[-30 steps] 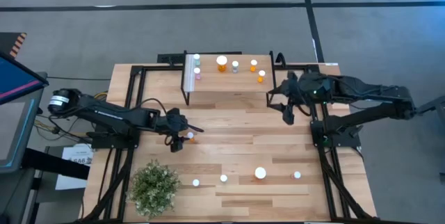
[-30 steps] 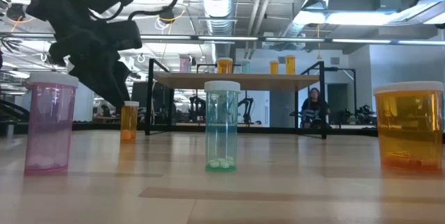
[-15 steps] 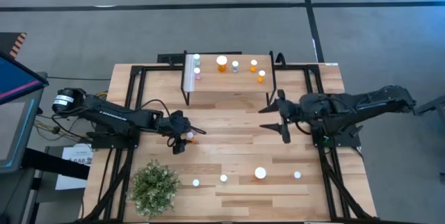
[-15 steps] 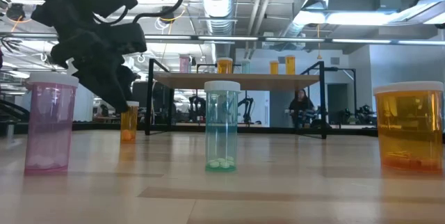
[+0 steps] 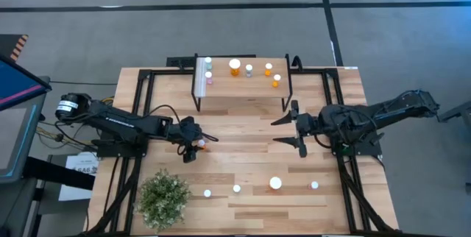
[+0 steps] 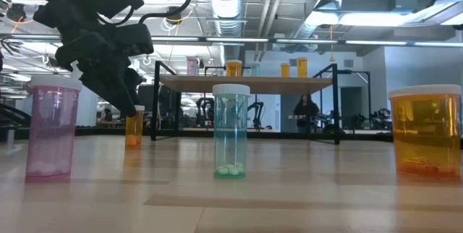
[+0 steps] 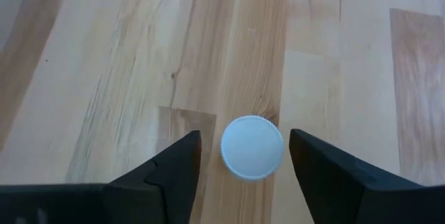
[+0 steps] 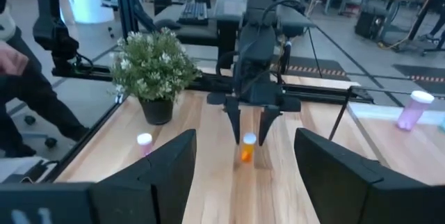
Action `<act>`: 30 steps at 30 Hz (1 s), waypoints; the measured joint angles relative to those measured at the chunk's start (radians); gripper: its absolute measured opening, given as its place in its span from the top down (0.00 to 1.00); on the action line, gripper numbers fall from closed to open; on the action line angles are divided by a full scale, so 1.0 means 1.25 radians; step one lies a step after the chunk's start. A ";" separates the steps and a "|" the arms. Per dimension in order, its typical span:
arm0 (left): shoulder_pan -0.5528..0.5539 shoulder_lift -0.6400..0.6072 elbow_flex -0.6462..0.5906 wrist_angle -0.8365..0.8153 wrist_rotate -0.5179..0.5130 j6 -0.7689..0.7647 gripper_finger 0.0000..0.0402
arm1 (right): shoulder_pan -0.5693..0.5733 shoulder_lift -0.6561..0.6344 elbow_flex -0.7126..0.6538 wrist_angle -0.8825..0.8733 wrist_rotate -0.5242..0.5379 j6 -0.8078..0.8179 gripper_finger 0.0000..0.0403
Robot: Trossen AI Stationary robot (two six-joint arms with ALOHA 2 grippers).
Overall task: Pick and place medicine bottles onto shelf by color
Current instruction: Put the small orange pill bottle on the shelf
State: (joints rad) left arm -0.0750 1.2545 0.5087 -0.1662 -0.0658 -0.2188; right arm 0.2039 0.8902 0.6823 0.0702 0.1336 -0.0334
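A small orange medicine bottle (image 5: 201,144) with a white cap (image 7: 252,156) stands upright on the table's left half. My left gripper (image 5: 193,143) hangs over it, pointing down and open, one finger on each side of the cap with a gap at both. In the low view its fingers (image 6: 124,82) reach down to the cap of that bottle (image 6: 134,126). My right gripper (image 5: 280,131) is open over the table's middle, pointing level toward the left. The shelf (image 5: 243,93) stands at the far edge with several bottles on its plank.
A bushy potted plant (image 5: 163,198) sits at the near left corner. Along the near edge stands a row of bottles: pink (image 6: 51,128), blue-green (image 6: 231,130), a larger orange one (image 6: 427,132) and another small one (image 5: 314,185). A person (image 6: 305,110) moves in the room behind.
My right arm has swung away from the shelf's right end toward the table's middle and near side, and has turned to point left, staying open. My left gripper has shifted a little closer over the orange bottle's cap.
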 joint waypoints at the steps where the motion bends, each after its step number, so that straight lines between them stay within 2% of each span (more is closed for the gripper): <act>1: 0.000 0.000 0.000 0.000 0.000 0.000 0.50 | 0.000 0.000 0.000 0.001 0.000 -0.001 0.34; 20: 0.000 0.000 0.000 0.000 -0.002 -0.008 0.73 | 0.000 0.000 0.000 0.018 -0.001 -0.016 0.34; 25: 0.000 0.000 0.015 -0.007 -0.002 -0.009 0.75 | 0.000 0.000 0.000 0.018 -0.001 -0.016 0.34; 30: 0.000 0.000 0.072 -0.049 -0.002 0.006 0.76 | 0.000 0.000 0.000 0.018 -0.001 -0.016 0.34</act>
State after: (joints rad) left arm -0.0745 1.2549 0.5987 -0.2271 -0.0683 -0.2115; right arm 0.2035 0.8902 0.6827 0.0921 0.1318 -0.0532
